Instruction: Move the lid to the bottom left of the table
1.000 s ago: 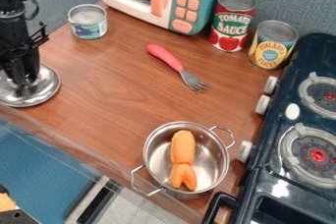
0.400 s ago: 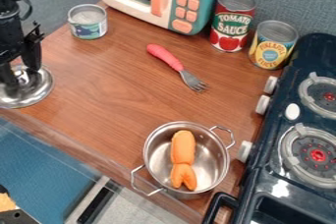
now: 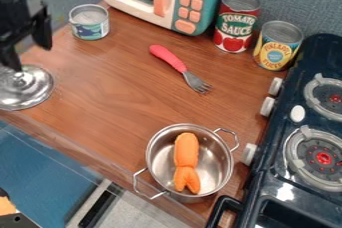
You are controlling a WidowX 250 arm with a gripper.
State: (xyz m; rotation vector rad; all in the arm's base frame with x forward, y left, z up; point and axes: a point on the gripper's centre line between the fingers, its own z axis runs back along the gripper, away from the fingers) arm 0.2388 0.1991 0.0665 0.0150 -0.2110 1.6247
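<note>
Round, shiny metal lid (image 3: pixel 37 91) (knob (image 3: pixel 20 79) and all), wood-grained table (image 3: pixel 110 84) beneath, black gripper (image 3: pixel 27 46) above, jaws spread

Gap between lid (image 3: pixel 28 89) and pot (image 3: pixel 215 164)

The gripper (image 3: pixel 28 56) rose off the lid (image 3: pixel 33 93), 2 fingers (image 3: pixel 43 32) parting.

I saw the toy microwave (image 3: pixel 157 18) at twelve o'clock, fork (image 3: pixel 175 62) below it, red can (image 3: pixel 236 24) at one, yellow can (image 3: pixel 276 47) two, stove (image 3: pixel 268 187) four, pot (image 3: pixel 217 159) nearly six, small can (image 3: pixel 89 24) eleven.
</note>
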